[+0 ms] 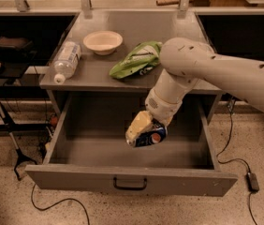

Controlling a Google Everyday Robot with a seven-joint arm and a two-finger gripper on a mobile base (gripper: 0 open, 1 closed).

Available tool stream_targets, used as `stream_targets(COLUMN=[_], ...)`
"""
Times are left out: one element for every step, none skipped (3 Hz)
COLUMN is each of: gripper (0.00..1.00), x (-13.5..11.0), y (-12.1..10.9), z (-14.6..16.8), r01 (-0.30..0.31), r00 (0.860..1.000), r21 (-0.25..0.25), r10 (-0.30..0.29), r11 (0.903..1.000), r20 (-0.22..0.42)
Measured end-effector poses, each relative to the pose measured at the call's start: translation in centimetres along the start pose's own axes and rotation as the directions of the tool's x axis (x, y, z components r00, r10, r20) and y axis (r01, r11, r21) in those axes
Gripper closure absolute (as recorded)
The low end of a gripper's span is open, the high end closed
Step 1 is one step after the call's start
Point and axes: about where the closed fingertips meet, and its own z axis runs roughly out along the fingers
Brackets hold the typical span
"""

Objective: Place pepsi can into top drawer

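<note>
Nearest is the top drawer, pulled fully open, flat grey front panel with 1 dark handle at its centre. Cables trail on the speckled floor on both sides.

Over the drawer's middle, slightly right of centre, is the claw, pinching the pepsi can. Its pale yellowish fingers lie across the can's left and upper side. The can is tilted on its side, with the blue body and round logo showing at the claw's lower right. The can sits inside the drawer's outline. Can't tell if it touches the drawer floor or hangs just above it.

The arm comes in from the right and bends down past the tabletop edge.

On the tabletop behind are 3 things. A clear water bottle lies on its side at left with its cap toward the front edge. A pale bowl stands upright beside it, further back. A green chip bag lies at centre, just beside the arm's elbow.
</note>
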Motion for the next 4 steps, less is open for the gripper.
stream_targets(gripper=[0.84,0.61,0.38,0.15], x=[0.7,1.3,1.7,1.7], y=[-0.6,-1.2,-1.6,-1.9], z=[0.0,-0.2,-0.7,-1.2], r01=[-0.048,-0.087,-0.120,-0.138], r00=[0.999,0.996,0.993,0.990], r21=[0.021,0.042,0.068,0.085], r10=[0.048,0.088,0.122,0.139], r11=[0.9986,0.9953,0.9904,0.9868], r20=[-0.011,-0.017,-0.013,-0.002])
